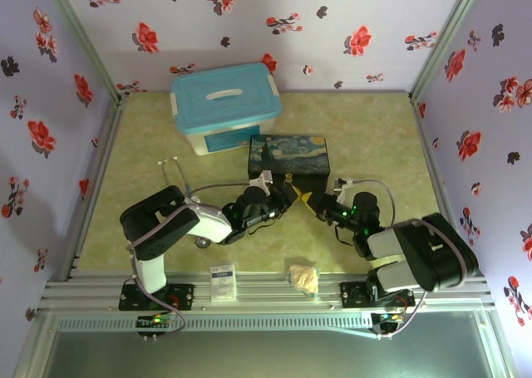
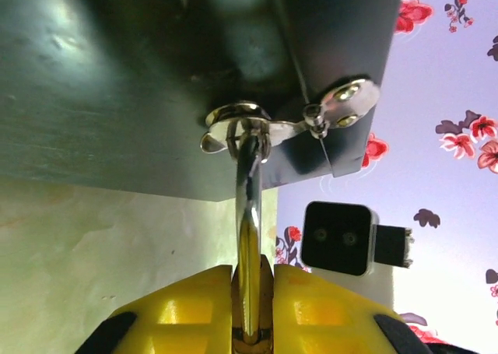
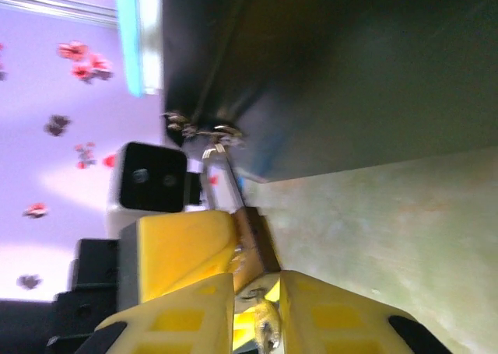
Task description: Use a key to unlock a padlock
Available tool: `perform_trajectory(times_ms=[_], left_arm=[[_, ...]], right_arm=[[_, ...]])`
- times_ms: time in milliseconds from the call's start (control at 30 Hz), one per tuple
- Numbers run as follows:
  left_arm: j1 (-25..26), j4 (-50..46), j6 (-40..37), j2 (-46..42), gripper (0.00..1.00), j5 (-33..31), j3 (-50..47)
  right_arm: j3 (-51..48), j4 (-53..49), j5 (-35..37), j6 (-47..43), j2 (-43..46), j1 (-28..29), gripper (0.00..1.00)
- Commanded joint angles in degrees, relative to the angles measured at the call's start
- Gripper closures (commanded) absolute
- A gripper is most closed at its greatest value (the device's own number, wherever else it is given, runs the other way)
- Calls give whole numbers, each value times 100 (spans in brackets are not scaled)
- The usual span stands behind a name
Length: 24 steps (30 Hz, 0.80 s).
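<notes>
One axis matters: the padlock runs straight out from the left gripper to the hasp on the box, with the shackle threaded through it. Left gripper is clamped on the padlock. Right gripper has the key between its pads; can't tell whether it's pinched firm. The padlock body sits dead ahead of the right tips, just past the key, tilted slightly left of the finger line. Keyhole not visible. My read: the right arm does the work, and the key is already in the body and must now be turned.
</notes>
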<state>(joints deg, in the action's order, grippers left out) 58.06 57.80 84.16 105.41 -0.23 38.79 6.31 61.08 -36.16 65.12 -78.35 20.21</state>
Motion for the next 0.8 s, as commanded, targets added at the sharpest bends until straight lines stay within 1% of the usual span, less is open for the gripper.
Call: perform_trajectory(times_ms=[0, 33, 100, 200, 300, 400, 500, 600, 767], left_arm=[[36, 154, -51, 115, 100, -305, -155], [24, 114, -61, 133, 100, -308, -156], [30, 13, -115, 150, 100, -306, -138], [30, -196, -242, 123, 100, -303, -109], [30, -533, -368, 36, 100, -280, -48], [29, -710, -430, -36, 100, -249, -46], [12, -847, -464, -128, 100, -172, -37], [12, -949, -511, -210, 100, -93, -29], [12, -1107, -572, -349, 100, 26, 13]], right_arm=[[621, -3802, 1166, -1361, 666, 121, 79], [778, -4492, 1406, -1824, 872, 301, 78], [869, -5121, 1757, -2138, 1239, 524, 77], [767, -5207, 1771, -2358, 1667, 623, 76], [769, -5366, 1829, -2795, 1939, 775, 72], [921, -5800, 2500, -3304, 2143, 1275, 71], [1072, -5892, 3031, -3539, 2040, 1760, 67], [1273, -5877, 3386, -3784, 1746, 2129, 66], [1339, -5468, 3813, -4095, 1433, 2406, 64]])
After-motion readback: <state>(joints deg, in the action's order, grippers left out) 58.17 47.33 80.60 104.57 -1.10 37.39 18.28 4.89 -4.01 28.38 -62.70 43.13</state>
